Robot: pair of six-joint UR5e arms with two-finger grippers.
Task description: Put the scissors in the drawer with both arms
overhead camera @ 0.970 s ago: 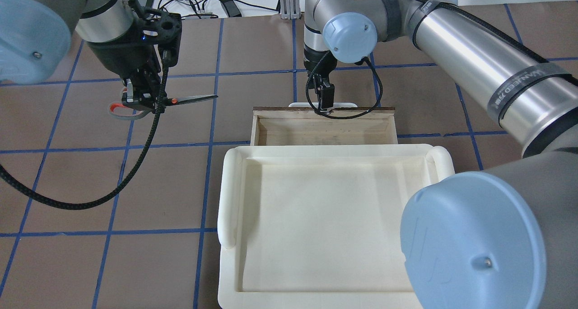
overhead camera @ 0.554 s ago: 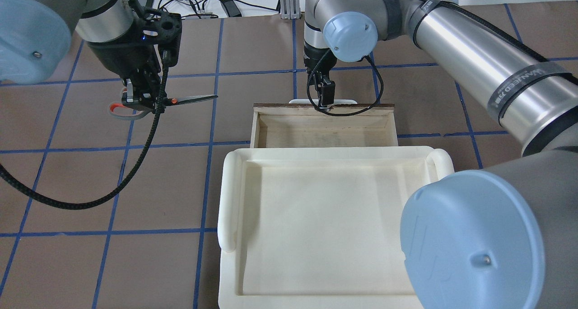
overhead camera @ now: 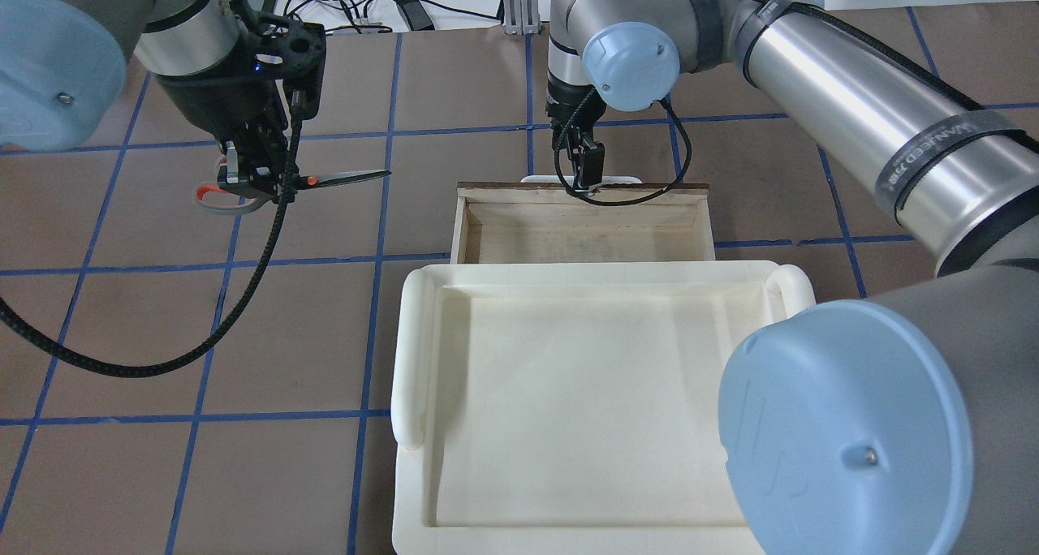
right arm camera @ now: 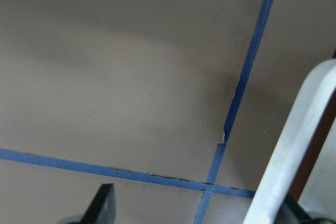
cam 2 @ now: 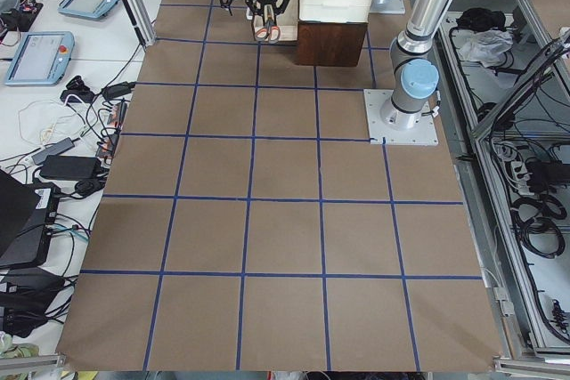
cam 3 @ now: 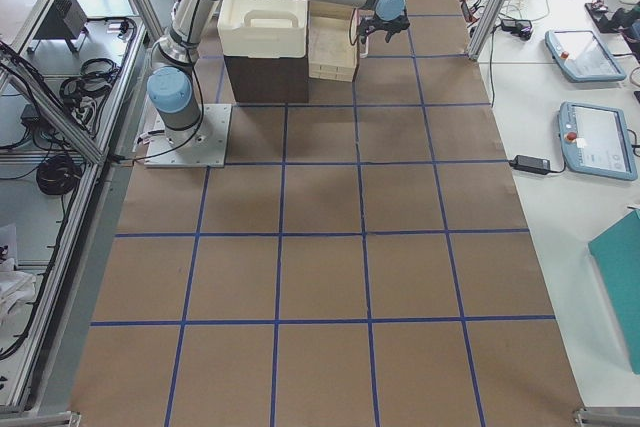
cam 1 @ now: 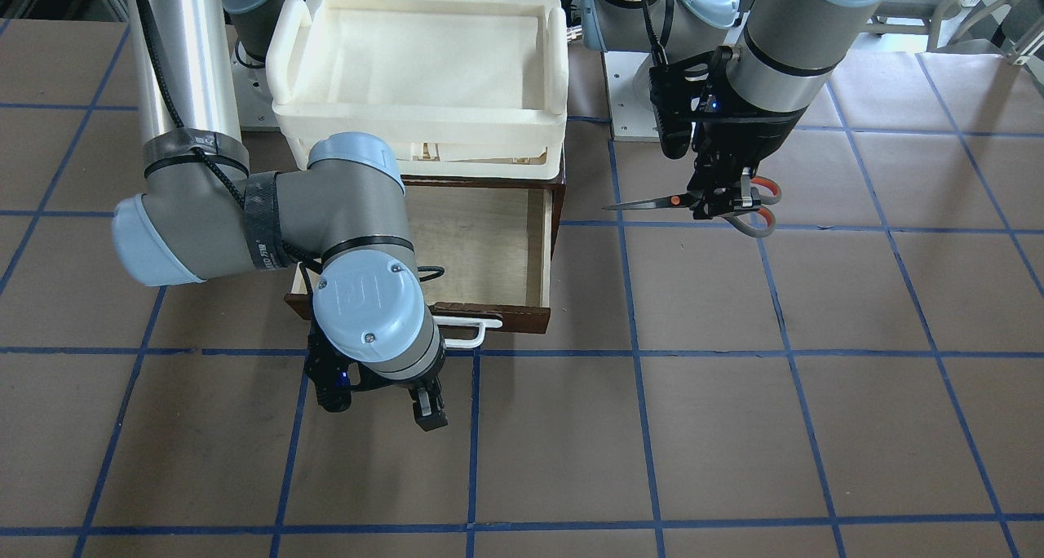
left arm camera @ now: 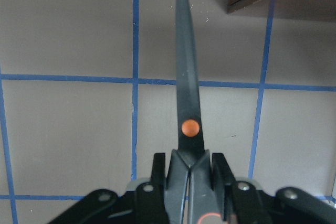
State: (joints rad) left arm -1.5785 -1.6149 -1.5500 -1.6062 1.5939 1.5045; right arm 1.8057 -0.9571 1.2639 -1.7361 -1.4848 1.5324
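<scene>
Left gripper [overhead camera: 258,182] clamped on the scissors [overhead camera: 341,178] at the handle loops, blades level and aimed right toward the drawer [overhead camera: 584,232], drawn slightly farther out than a second ago, white bar handle [cam 1: 469,335] released, right gripper [overhead camera: 586,172] spread, backed just beyond, leaving room for the drop.
</scene>
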